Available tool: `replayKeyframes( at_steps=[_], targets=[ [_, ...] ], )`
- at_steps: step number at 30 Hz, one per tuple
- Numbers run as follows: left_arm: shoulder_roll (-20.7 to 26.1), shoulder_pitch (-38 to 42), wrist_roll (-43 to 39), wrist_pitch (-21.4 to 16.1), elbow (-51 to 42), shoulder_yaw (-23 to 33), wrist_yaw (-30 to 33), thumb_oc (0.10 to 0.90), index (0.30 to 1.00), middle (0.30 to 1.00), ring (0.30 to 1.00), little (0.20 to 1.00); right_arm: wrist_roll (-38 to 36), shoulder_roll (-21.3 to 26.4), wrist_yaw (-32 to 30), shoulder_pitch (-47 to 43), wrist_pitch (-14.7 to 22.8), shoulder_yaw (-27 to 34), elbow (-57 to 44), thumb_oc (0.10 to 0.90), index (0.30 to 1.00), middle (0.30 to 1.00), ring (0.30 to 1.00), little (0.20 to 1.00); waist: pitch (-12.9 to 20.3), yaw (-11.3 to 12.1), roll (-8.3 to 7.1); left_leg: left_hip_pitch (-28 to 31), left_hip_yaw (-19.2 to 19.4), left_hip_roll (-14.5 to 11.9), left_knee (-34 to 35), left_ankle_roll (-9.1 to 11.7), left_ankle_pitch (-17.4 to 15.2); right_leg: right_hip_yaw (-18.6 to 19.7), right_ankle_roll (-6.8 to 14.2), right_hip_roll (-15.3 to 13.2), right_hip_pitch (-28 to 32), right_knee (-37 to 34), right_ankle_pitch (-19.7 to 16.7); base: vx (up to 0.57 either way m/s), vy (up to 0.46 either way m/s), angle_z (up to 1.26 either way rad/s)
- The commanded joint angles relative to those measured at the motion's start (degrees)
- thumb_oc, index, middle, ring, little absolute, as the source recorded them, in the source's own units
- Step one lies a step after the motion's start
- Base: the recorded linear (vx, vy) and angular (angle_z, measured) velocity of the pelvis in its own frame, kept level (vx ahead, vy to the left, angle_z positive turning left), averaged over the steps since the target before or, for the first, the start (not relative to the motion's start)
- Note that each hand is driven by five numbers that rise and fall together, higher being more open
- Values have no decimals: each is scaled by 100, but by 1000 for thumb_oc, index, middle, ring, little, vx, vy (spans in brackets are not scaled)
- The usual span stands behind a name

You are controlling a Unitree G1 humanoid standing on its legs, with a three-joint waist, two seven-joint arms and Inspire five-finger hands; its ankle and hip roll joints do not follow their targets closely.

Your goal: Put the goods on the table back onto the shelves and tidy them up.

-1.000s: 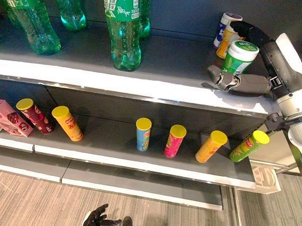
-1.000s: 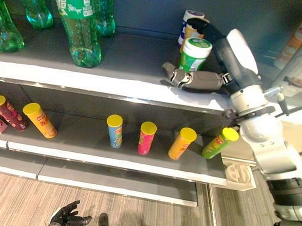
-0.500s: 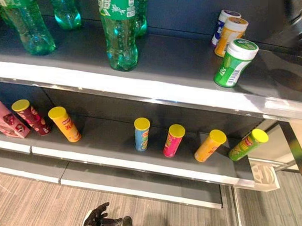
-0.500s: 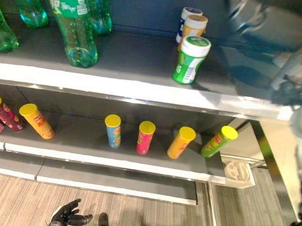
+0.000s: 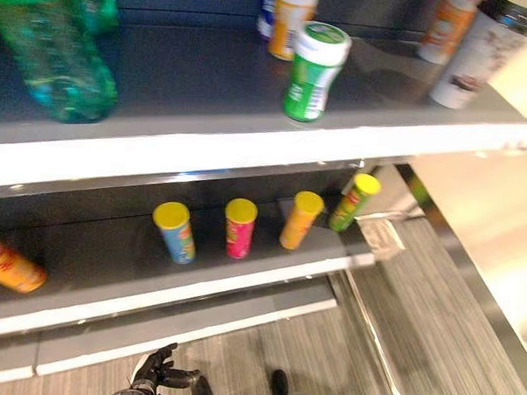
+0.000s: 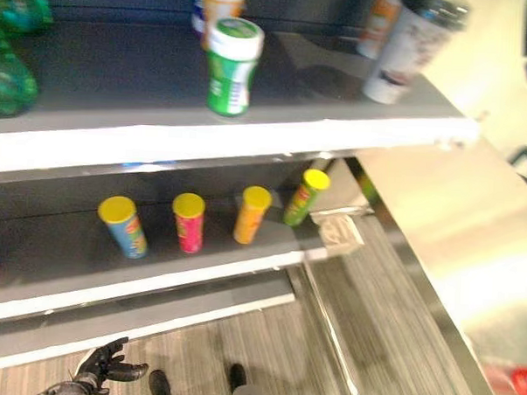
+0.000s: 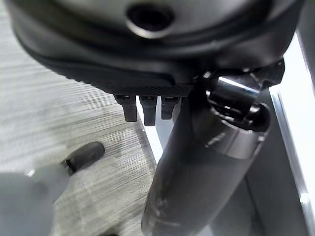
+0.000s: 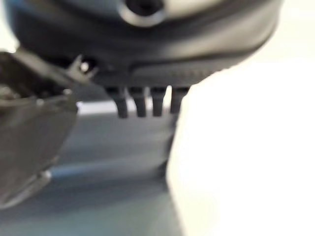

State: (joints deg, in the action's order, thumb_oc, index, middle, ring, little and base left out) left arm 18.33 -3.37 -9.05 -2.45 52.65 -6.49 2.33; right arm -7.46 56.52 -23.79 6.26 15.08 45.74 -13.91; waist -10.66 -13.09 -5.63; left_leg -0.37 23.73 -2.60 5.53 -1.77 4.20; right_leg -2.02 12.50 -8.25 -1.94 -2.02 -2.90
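Goods stand on the shelves, well apart from both my hands. On the upper shelf (image 5: 205, 142) a green tub (image 5: 311, 73) with a white lid stands upright near the front edge. Below, four yellow-capped tubes (image 5: 234, 227) lean in a row. My left hand (image 5: 155, 372) hangs low over the grey floor, fingers spread, empty. My right hand (image 8: 145, 101) shows straight, empty fingers. Green bottles (image 5: 64, 53) are cut off.

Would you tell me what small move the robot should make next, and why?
Probably keep turning right toward the table for another item: the green jar already stands on the upper shelf, and both the right hand and left hand look empty.
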Motion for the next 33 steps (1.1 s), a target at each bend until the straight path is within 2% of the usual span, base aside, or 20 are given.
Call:
replayKeyframes(
  at_steps=[1, 6, 7, 9, 11, 12, 13, 15, 17, 19, 20, 22, 23, 24, 25, 26, 27, 28, 29, 33],
  targets=[
    [131, -30, 158, -235, -306, 42, -11, 800, 900, 900, 900, 900, -586, 334, -114, -480, 206, 456, 350, 800, 900, 900, 900, 900, 301, 211, 161, 404, 318, -511, -53, 480, -681, -814, 87, -611, -134, 489, -356, -129, 15, -118],
    [254, -189, 103, -176, -212, 334, 14, 800, 900, 900, 900, 900, -485, 286, 45, -602, 38, 53, 551, 800, 900, 900, 900, 900, 466, 616, 98, 414, 1173, -762, -93, 530, -556, -1863, 214, -1295, 368, 856, -656, -167, -71, -131],
    [257, -194, 103, -176, -212, 345, 13, 800, 900, 900, 900, 900, -483, 287, 44, -621, 41, 33, 560, 800, 900, 900, 900, 900, 464, 618, 92, 423, 1186, -761, -92, 532, -556, -1852, 214, -1293, 371, 844, -665, -121, -170, -134],
    [313, -185, 60, -161, -51, 470, 60, 800, 900, 900, 900, 900, -554, 358, 106, -768, -41, -208, 832, 800, 900, 900, 900, 900, 603, 786, -140, 341, 1484, -924, -126, 628, -391, -2064, 250, -1370, 640, 681, -1125, -155, -357, -171],
    [326, -115, 61, -155, 52, 526, 56, 800, 900, 900, 900, 900, -667, 412, 233, -638, -94, -75, 975, 800, 900, 900, 900, 900, 690, 810, -324, 311, 1463, -986, -137, 713, -295, -1773, 250, -1165, 720, 377, -992, -52, -299, -82],
    [329, -112, 61, -155, 53, 516, 55, 800, 900, 900, 900, 900, -674, 411, 238, -619, -91, -56, 975, 800, 900, 900, 900, 900, 687, 827, -326, 318, 1469, -987, -137, 717, -294, -1766, 250, -1164, 720, 377, -990, 6, -306, -42],
    [305, -57, 23, -174, 162, 572, 62, 800, 900, 900, 900, 900, -801, 495, 275, -591, -103, 13, 1044, 800, 900, 900, 900, 900, 744, 847, -375, 300, 1507, -1183, -216, 869, -163, -1704, 250, -895, 879, -120, -434, -14, -297, -13],
    [283, -26, -53, -197, 191, 617, 53, 800, 900, 900, 900, 900, -1101, 583, 319, -622, 33, 20, 1126, 800, 900, 900, 900, 900, 696, 902, -406, 222, 1483, -1440, -394, 1045, 18, -1692, 184, -601, 894, -279, 179, -32, -364, -14],
    [252, 45, -237, -206, 146, 615, 105, 800, 900, 900, 900, 900, -1484, 700, 343, -688, 244, 9, 1138, 800, 900, 900, 900, 900, 586, 939, -431, -34, 1389, -1879, -635, 1345, 445, -1709, -60, -234, 919, -298, 507, -89, -350, -12],
    [230, 80, -306, -202, 106, 609, 113, 800, 900, 900, 900, 900, -1610, 747, 356, -711, 290, 29, 1156, 800, 900, 900, 900, 900, 555, 905, -419, -96, 1351, -2042, -658, 1434, 598, -1713, -137, -62, 954, -298, 622, -131, -266, 12],
    [217, 151, -354, -217, 69, 521, 144, 800, 900, 900, 900, 900, -1770, 883, 351, -891, 355, -10, 1205, 800, 900, 900, 900, 900, 388, 926, -391, -281, 1048, -2254, -857, 1573, 797, -1717, -274, 160, 1009, -298, 768, -245, -301, 25],
    [216, 180, -368, -236, 58, 454, 153, 800, 900, 900, 900, 900, -1895, 884, 388, -1128, 443, -210, 1118, 800, 900, 900, 900, 900, 239, 1044, -457, -482, 337, -1988, -1397, 1400, 421, -1726, -363, 122, 901, -298, 595, -321, -195, 4],
    [210, 204, -402, -265, 53, 456, 153, 800, 900, 900, 900, 900, -1990, 877, 474, -1327, 496, -400, 1093, 800, 900, 900, 900, 900, 201, 1003, -530, -526, -64, -1734, -1796, 1271, -155, -1731, -364, 18, 841, -298, 464, -284, -69, -34],
    [210, 191, -398, -272, 46, 430, 146, 800, 900, 900, 900, 900, -2045, 858, 520, -1430, 509, -547, 1094, 800, 900, 900, 900, 900, 182, 1043, -567, -505, -324, -1542, -1985, 1236, -435, -1722, -377, -31, 795, -298, 394, -217, -14, -38],
    [168, 158, -399, -285, 47, 382, 111, 800, 900, 900, 900, 900, -2170, 803, 655, -1519, 518, -721, 1131, 800, 900, 900, 900, 900, 173, 1087, -585, -394, -601, -1234, -1983, 1138, -883, -1660, -357, -55, 712, -298, 336, -159, 49, -6],
    [135, 151, -333, -271, 75, 335, 87, 800, 900, 900, 900, 900, -2188, 814, 691, -1559, 500, -818, 1240, 800, 900, 900, 900, 900, 179, 1092, -531, -255, -844, -962, -1742, 1051, -1078, -1590, -328, -21, 642, -298, 292, -106, 63, -11],
    [129, 154, -331, -272, 76, 336, 88, 800, 900, 900, 900, 900, -2192, 824, 693, -1570, 505, -825, 1251, 800, 900, 900, 900, 900, 179, 1084, -540, -249, -841, -935, -1701, 1035, -1038, -1595, -325, -42, 632, -298, 274, -74, 180, -8],
    [56, 141, -166, -260, 102, 209, -4, 800, 900, 900, 900, 900, -2397, 650, 1011, -1387, 378, -831, 1255, 800, 900, 900, 900, 900, 213, 1042, -391, 11, -1115, -594, -1245, 856, -1141, -1504, -275, -16, 549, -268, 154, -109, 254, -3],
    [54, 165, -148, -250, 71, 191, -85, 800, 900, 900, 900, 900, -2503, 476, 1155, -1310, 315, -916, 1347, 800, 900, 900, 900, 900, 271, 1004, -326, 26, -1112, -449, -932, 780, -1031, -1520, -213, -90, 404, -161, 45, -135, 320, 16],
    [109, 168, -98, -223, 24, 241, -132, 800, 900, 900, 900, 900, -2417, 226, 1253, -1484, 177, -1347, 1441, 800, 900, 900, 900, 900, 162, 1033, -218, 198, -913, -330, -490, 655, -787, -1442, -20, -348, -67, 573, -35, -147, 170, -20]
  ],
)
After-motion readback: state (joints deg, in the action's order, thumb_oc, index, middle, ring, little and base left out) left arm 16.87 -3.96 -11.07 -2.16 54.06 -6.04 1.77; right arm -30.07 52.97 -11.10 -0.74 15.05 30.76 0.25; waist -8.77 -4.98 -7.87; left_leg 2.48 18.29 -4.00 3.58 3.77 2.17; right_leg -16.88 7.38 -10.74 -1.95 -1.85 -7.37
